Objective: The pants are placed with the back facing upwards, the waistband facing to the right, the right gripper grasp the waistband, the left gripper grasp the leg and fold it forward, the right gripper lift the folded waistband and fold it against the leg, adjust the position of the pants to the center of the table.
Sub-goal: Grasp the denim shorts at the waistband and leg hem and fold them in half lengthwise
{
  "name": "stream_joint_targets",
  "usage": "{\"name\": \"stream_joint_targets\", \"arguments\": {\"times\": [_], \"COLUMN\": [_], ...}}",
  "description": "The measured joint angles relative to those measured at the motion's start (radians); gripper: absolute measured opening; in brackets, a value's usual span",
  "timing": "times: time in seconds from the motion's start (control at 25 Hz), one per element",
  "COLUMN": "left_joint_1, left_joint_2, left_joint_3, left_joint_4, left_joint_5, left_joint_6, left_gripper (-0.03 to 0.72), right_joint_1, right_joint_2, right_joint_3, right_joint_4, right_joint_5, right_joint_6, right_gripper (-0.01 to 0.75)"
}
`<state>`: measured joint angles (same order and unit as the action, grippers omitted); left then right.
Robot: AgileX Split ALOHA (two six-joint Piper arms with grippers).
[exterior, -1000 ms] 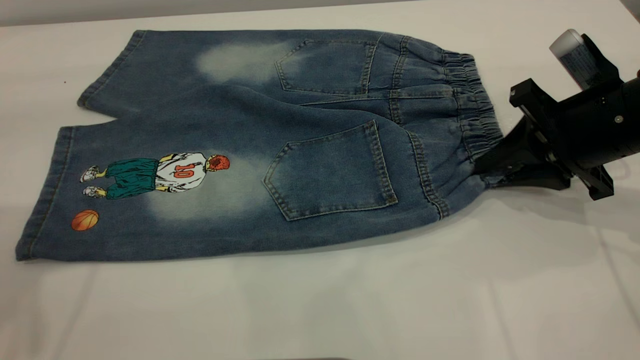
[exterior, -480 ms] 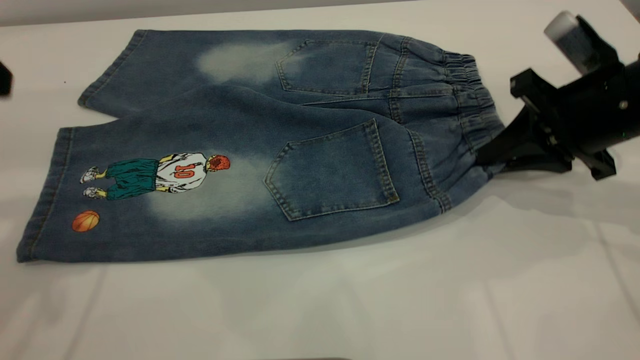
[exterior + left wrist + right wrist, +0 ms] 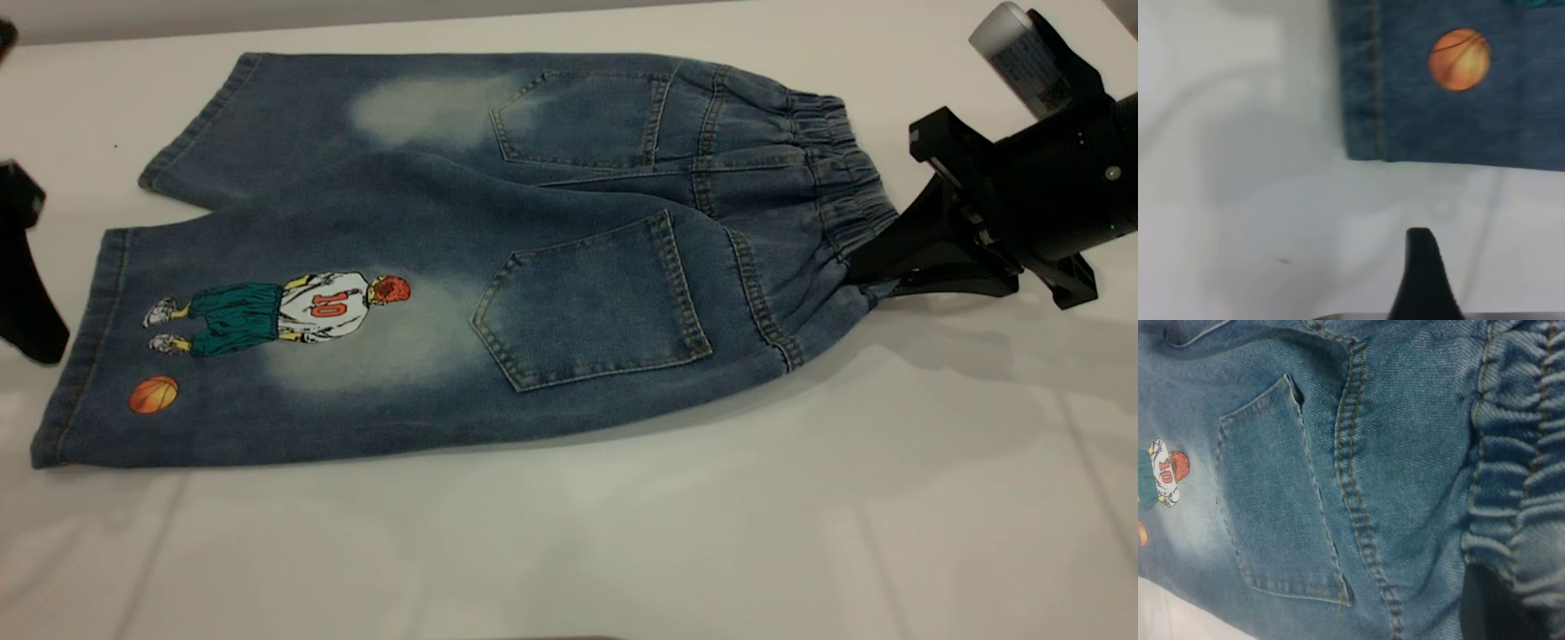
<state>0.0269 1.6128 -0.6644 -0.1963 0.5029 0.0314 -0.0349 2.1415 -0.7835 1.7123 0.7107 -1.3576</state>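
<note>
White table (image 3: 622,533) bears one pants (image 3: 444,267), two patch pockets (image 3: 591,302).

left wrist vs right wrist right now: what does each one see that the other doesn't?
Left wrist only: the printed leg's hem corner, bare table and one finger of the left gripper, short of the cloth. Right wrist only: the waistband, a patch pocket, the number 10 player print. Both: the pants and the orange ball print, barely visible at the right wrist view's edge.
</note>
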Motion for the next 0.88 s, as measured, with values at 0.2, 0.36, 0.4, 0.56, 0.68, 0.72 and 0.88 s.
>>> {"name": "stream_joint_targets", "arguments": {"times": [0.2, 0.36, 0.4, 0.56, 0.68, 0.72, 0.88], "left_joint_1": [0.0, 0.0, 0.0, 0.0, 0.0, 0.0, 0.0], "left_joint_2": [0.042, 0.084, 0.095, 0.149, 0.198, 0.215, 0.265], "left_joint_3": [-0.002, -0.002, -0.002, -0.003, -0.003, -0.003, -0.005], "left_joint_4": [0.122, 0.228, 0.245, 0.279, 0.279, 0.278, 0.267], "left_joint_5": [-0.043, -0.049, -0.057, -0.084, -0.128, -0.145, -0.209], "left_joint_6": [-0.085, -0.175, -0.2, -0.243, -0.251, -0.254, -0.254], "left_gripper": [0.456, 0.456, 0.456, 0.456, 0.456, 0.456, 0.456], "right_joint_1": [0.0, 0.0, 0.0, 0.0, 0.0, 0.0, 0.0], "right_joint_2": [0.0, 0.0, 0.0, 0.0, 0.0, 0.0, 0.0], "right_joint_3": [0.0, 0.0, 0.0, 0.0, 0.0, 0.0, 0.0], "right_joint_4": [0.0, 0.0, 0.0, 0.0, 0.0, 0.0, 0.0], "right_joint_5": [0.0, 0.001, 0.001, 0.001, 0.001, 0.001, 0.001], "right_joint_6": [0.0, 0.0, 0.0, 0.0, 0.0, 0.0, 0.0], "right_gripper": [0.044, 0.044, 0.044, 0.044, 0.044, 0.044, 0.044]}}
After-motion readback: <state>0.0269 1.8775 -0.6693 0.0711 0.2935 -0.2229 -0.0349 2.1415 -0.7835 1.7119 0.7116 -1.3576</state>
